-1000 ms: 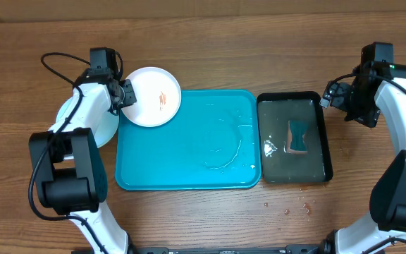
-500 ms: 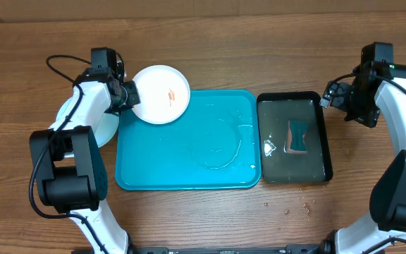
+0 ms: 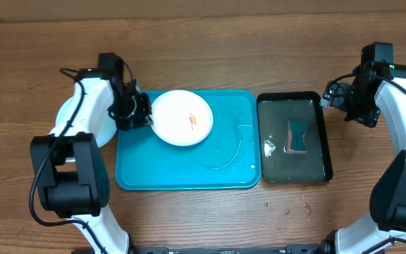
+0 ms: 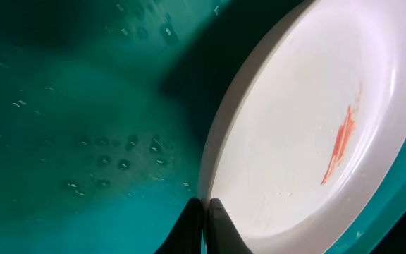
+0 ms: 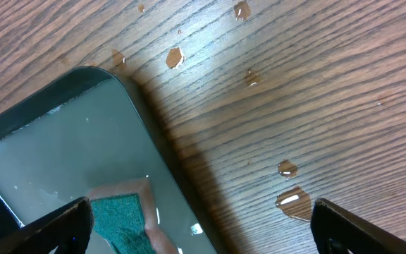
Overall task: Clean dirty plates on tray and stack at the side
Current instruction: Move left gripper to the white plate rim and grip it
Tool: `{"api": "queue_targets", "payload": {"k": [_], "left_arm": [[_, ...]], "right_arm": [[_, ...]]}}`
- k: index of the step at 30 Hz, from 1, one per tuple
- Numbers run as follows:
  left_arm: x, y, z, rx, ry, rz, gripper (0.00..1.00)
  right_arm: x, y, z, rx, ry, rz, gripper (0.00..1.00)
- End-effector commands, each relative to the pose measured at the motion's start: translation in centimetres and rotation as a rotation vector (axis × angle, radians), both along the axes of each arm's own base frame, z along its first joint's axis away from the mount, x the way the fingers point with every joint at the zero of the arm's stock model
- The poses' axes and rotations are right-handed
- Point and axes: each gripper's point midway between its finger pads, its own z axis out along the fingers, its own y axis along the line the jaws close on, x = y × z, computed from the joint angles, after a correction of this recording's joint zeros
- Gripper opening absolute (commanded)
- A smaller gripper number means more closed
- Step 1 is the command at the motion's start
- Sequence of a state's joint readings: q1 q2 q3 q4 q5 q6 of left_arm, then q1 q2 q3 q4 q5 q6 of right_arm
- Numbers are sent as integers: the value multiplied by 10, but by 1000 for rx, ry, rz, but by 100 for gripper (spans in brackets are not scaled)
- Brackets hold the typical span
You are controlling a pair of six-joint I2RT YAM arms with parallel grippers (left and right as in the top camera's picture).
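Plate (image 3: 182,118) (round, glossy) held above wet tray (image 3: 162,168)

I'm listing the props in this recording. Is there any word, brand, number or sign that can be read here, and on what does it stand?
No text can be read in any view.
The white plate carries only a reddish-orange smear, no print.
The turquoise tray, the black tray and the teal sponge show no markings.
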State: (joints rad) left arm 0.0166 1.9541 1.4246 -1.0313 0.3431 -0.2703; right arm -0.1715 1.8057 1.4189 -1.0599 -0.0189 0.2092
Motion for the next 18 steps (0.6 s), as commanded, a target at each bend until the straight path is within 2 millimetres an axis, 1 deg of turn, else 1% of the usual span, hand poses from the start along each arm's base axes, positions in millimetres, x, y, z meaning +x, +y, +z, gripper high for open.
{"api": "queue_targets", "payload": {"k": [1,6,9,11,12,14,18], "left_arm": [[-18,-17,-1,10,34,-47,4],[-41,-37,-16,17,95,-84,4],[-47,-44,-22,22,105,-101,4],[-50,-44,-23,39,111,-108,4],[-50,-43,-24,45,112,-112,6],[-50,-44,-23,45,110,-112,15],[-46,-43,-19,47,92,-145,21]], "right_arm": [[1,-1,3,1,-12,-11,100],[1,-1,3,1,-12,-11,100],[1,-1,3,1,-12,-11,100],[1,-1,3,1,-12,-11,100],[1,-1,3,1,-12,-11,100],[1,-1,3,1,-12,-12,100],[1,-1,3,1,-12,-11,100]]}}
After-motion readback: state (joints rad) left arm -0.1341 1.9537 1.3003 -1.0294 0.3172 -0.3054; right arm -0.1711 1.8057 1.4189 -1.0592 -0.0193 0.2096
